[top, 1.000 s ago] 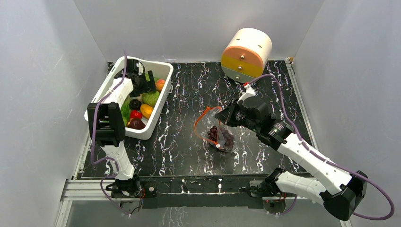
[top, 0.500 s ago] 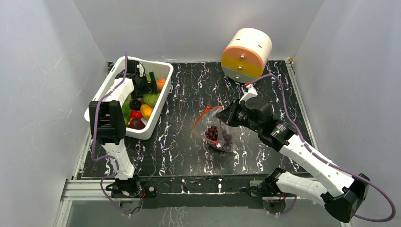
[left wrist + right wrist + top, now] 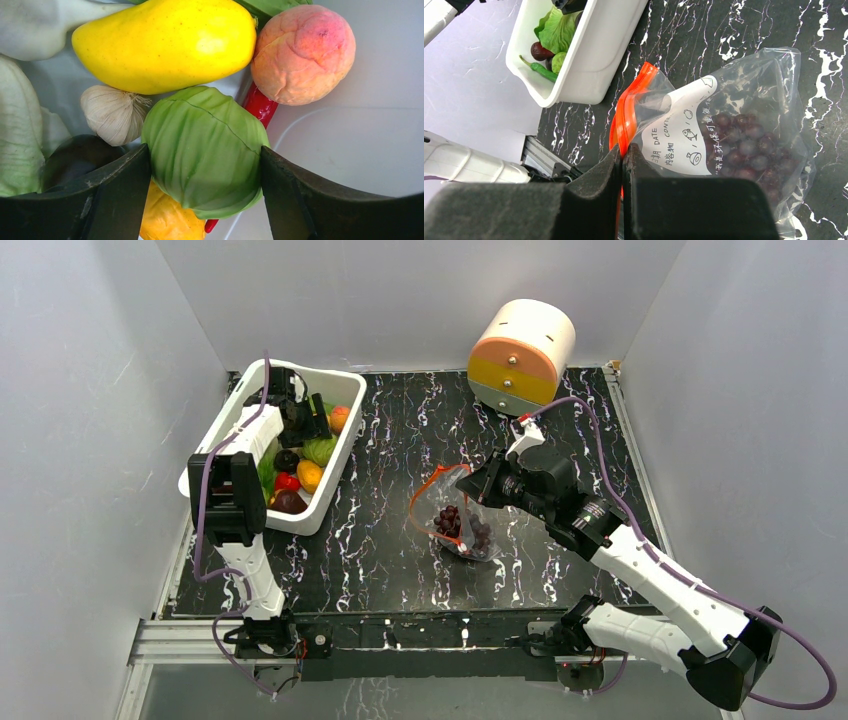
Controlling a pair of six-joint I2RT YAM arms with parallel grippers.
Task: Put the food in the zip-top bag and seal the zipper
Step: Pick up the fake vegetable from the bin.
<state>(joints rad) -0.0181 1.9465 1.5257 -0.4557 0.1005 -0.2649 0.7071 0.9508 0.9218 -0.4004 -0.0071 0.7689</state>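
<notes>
In the left wrist view my left gripper [image 3: 205,170] sits down inside the bin, its two fingers pressed against either side of the round green cabbage [image 3: 202,150]. Around it lie a yellow oval fruit [image 3: 165,42], an orange-peach piece [image 3: 302,52] and a garlic bulb [image 3: 112,112]. The clear zip-top bag [image 3: 734,120] lies mid-table with the purple grape bunch [image 3: 749,145] inside. My right gripper [image 3: 623,155] is shut on the orange-red zipper [image 3: 631,107], holding the mouth up and open. From above, the left gripper [image 3: 312,423] is in the bin and the right gripper [image 3: 478,490] is at the bag [image 3: 455,515].
The white bin [image 3: 330,495] stands at the table's left with several more toy foods in it. A round orange-and-yellow drawer unit [image 3: 520,355] stands at the back, right of centre. Grey walls close in both sides.
The left gripper has dropped a little deeper into the bin and its fingers have closed in onto the cabbage. The right gripper and bag have barely moved.
</notes>
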